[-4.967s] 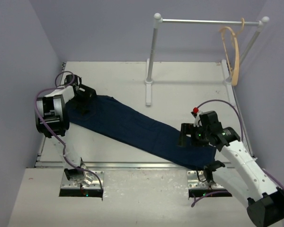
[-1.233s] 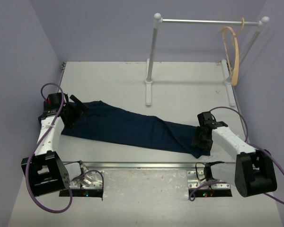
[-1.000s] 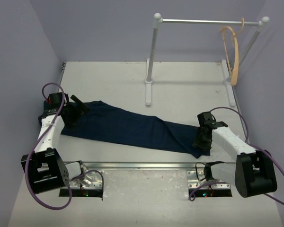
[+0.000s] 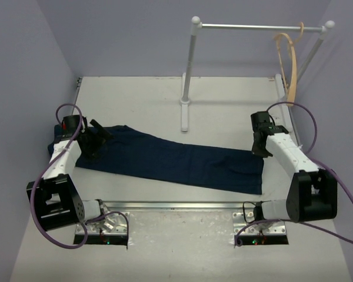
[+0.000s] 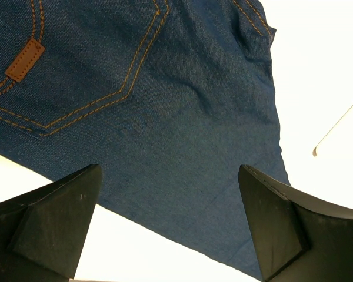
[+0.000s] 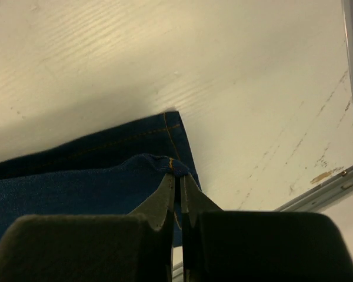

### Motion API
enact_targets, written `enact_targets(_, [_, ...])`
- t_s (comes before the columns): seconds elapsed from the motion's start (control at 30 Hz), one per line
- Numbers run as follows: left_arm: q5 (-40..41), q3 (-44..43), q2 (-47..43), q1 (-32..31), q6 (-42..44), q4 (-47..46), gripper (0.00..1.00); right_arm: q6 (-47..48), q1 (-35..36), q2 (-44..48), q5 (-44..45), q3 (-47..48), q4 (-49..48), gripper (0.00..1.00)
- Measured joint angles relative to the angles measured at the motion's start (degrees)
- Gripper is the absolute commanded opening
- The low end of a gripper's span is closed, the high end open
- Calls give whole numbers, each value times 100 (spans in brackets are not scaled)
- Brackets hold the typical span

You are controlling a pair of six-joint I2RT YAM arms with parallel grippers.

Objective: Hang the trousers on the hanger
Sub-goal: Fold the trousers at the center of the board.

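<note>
Found the pale flat table (image 4: 223,100) bearing the long dark navy-blue denim trousers (image 4: 170,160), laid flat and slantwise, waistband at the left, hems at the right. Saw these well apart from the white metal rail (image 4: 253,26) and the light tan wooden hanger (image 4: 292,64) hung at its far right end. Noted the left gripper (image 5: 169,176) spread wide over the seat, and the right gripper (image 6: 177,179) pressed together on a hem corner, seemingly the upper layer only. Judged the pinch thin: called for a slow, level lift without tugging.
</note>
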State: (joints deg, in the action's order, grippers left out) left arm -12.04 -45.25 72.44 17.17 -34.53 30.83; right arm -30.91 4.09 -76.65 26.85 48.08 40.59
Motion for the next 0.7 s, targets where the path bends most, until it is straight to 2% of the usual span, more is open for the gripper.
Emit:
enact_targets(0.03, [2,-2,0,0,0,-1,100,40,-20,-148,40,69,-22,44])
enact_targets(0.07, [6,-6,0,0,0,1,100,87,-42,-268,90,129,-34,55])
enact_targets(0.2, [52,-9,0,0,-9,2,100,209,-145,-473,175,291,-59,63])
enact_targets(0.37, [208,-9,0,0,-137,36,100,224,-181,-80,-231,283,-171,61])
enact_targets(0.5, [239,-7,-27,0,-344,55,100,222,-177,566,-883,-326,-397,60])
enact_targets(0.63, [237,-7,-138,-2,-424,72,100,233,-177,21,-1272,-804,-492,56])
enact_targets(0.67, [232,-7,-173,-2,-430,74,100,242,-179,-189,-1329,-923,-533,52])
enact_targets(0.7, [232,-7,-206,-2,-428,78,100,246,-183,-353,-1355,-1021,-572,44])
